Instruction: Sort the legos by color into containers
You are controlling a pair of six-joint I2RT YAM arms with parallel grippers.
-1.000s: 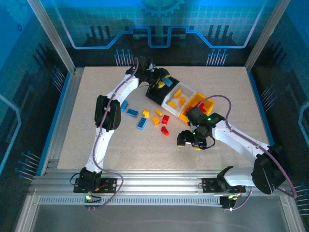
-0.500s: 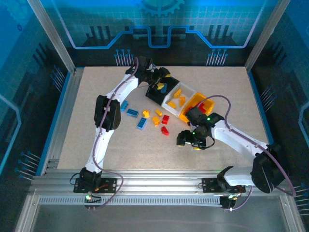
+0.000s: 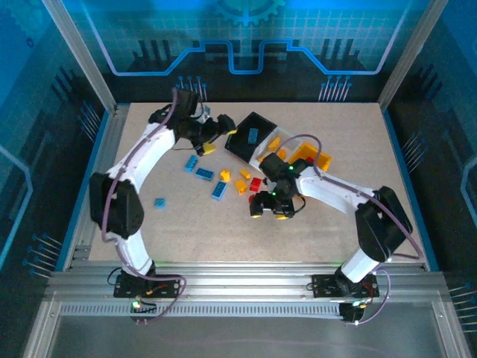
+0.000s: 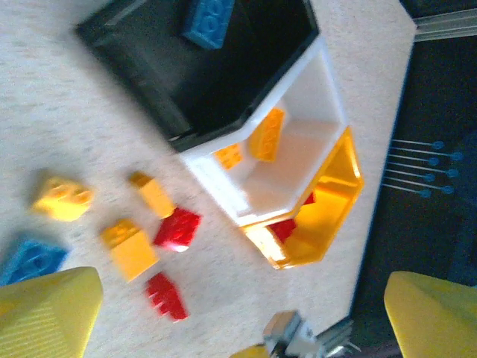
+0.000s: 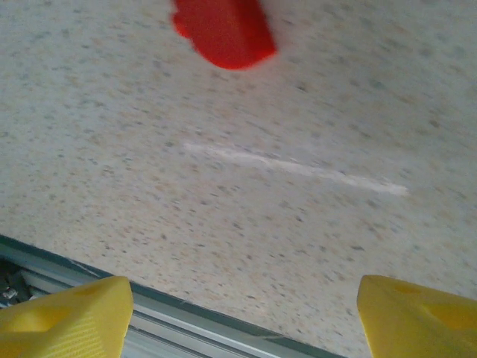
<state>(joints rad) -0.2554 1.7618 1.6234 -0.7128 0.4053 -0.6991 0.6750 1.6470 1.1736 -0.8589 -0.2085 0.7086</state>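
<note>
I read both tools as released: the left gripper (image 3: 219, 139) and right gripper (image 3: 270, 215) show yellow wedge fingertips spread wide. Glossy studded legos (image 4: 133, 250) lie loose on the speckled table (image 5: 298, 246) beside the joined, straight-walled containers (image 4: 141, 71). One red brick (image 5: 223, 30) lies just ahead of the right gripper.

I see the containers (image 3: 237, 146) in a row on the counter (image 3: 335, 127). Loose legos (image 3: 219, 190) lie just left of and before them; one brick (image 3: 159, 202) sits well apart, further left.

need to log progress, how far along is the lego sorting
Partly done: blue brick in the black bin, yellow-orange bricks in the white bin, red ones in the yellow-orange bin. In hand: nothing, left gripper and right gripper open. Remaining: several loose bricks on the table.
</note>
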